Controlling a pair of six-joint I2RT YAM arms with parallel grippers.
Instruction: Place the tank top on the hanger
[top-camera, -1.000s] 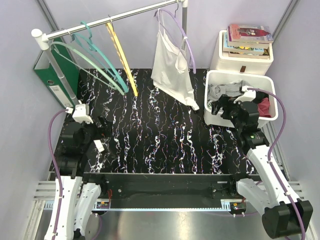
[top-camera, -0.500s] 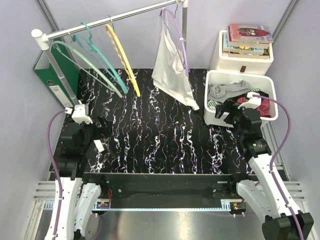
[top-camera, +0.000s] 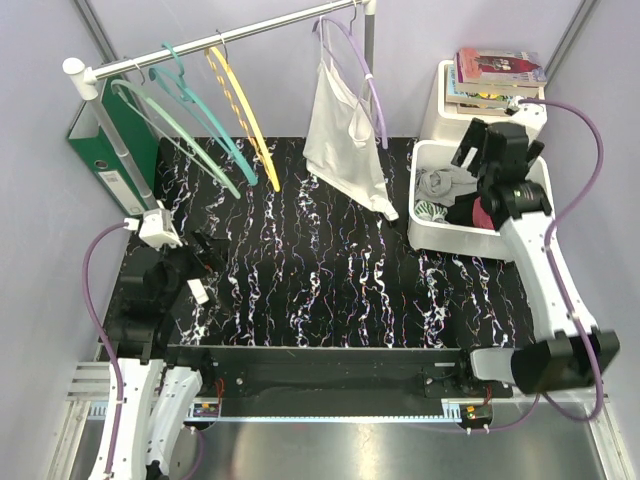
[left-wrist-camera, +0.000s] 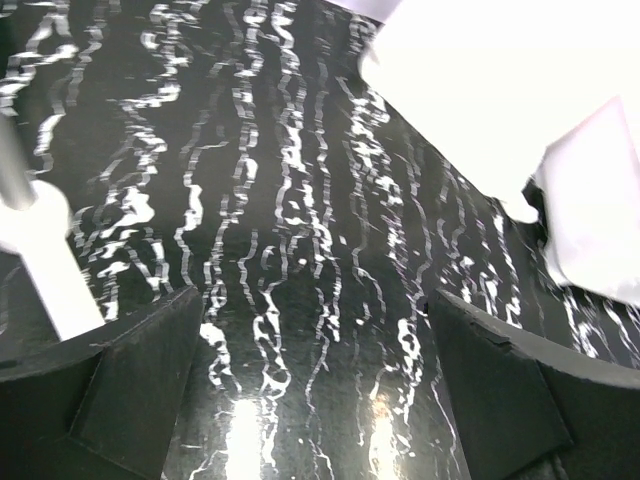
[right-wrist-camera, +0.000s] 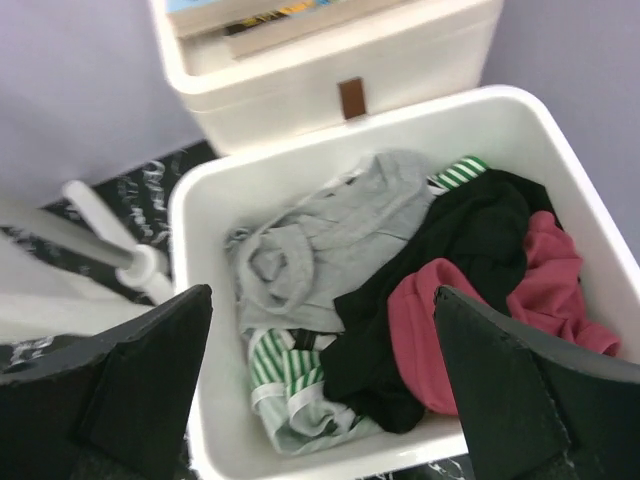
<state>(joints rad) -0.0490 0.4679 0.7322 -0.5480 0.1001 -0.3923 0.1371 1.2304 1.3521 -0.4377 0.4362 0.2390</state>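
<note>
Though visible, tank top (right-wrist-camera: 540, 300) amid clothes (right-wrist-camera: 330, 235).

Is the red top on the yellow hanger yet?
Not yet. Nothing looks done: the tank top lies in the white bin beside a black garment. The right pincer hangs open above it. Left: grab it and thread it onto the yellow hanger on the rail.

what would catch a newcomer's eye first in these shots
The right gripper, jaws open, hangs over the white bin at the right, where the maroon tank top lies against a black garment and a grey one. Along the back, a rail carries the yellow hanger, teal hangers and a white camisole.
</note>
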